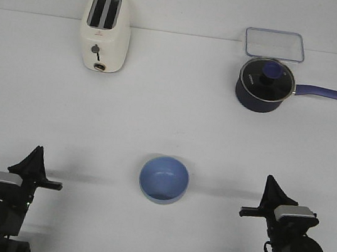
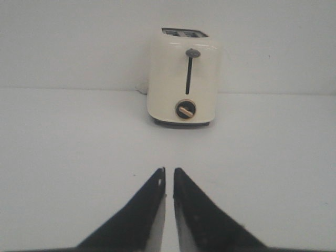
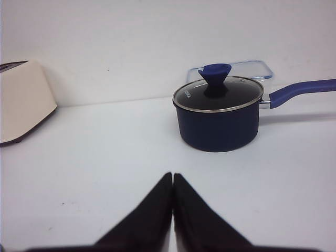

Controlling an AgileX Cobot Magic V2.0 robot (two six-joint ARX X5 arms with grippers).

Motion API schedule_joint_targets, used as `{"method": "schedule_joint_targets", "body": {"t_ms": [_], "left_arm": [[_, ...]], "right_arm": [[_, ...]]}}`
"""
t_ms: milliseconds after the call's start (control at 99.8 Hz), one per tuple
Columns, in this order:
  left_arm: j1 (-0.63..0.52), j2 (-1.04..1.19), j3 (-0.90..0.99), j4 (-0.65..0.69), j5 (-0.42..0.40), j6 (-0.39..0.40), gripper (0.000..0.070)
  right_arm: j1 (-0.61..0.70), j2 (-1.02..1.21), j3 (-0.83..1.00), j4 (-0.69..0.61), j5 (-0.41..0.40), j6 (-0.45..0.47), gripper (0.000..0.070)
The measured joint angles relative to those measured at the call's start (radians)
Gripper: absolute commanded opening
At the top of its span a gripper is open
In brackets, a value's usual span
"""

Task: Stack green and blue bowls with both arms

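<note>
- The left gripper (image 1: 36, 152) sits near the table's (image 1: 169, 120) front left corner; in the left wrist view its fingers (image 2: 152, 205) are nearly together, a thin slit between the tips, holding nothing.
- Ahead of it, bare tabletop runs to the cream toaster (image 1: 105, 33), which stands near the back left corner, its dial and lever facing the front edge.
- The blue bowl (image 1: 164, 179) rests upright near the middle of the front edge, between the two grippers and well apart from both, with bare surface on every side.
- It is round and smooth, periwinkle inside, with a paler rim. Only this one bowl shows; whether another sits under it I cannot tell.
- Toward the back right corner stands a dark blue saucepan (image 1: 262, 84) with a glass lid, handle pointing at the right edge; a clear container (image 1: 274, 44) lies just behind it.
- The right gripper (image 1: 270, 190) sits near the front right corner, fingers (image 3: 157, 210) pressed tip to tip, holding nothing.
</note>
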Motion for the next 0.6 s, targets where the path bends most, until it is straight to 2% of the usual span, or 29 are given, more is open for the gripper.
{"method": "schedule_joint_targets", "body": {"t_ms": [120, 601], "left_arm": [[0.016, -0.071, -0.041, 0.003, 0.0, 0.002, 0.0014], [0.016, -0.069, -0.069, 0.024, 0.001, 0.002, 0.0014]], "right_arm": [[0.0, 0.0, 0.0, 0.0, 0.0, 0.0, 0.0], [0.0, 0.0, 0.0, 0.0, 0.0, 0.0, 0.0]]}}
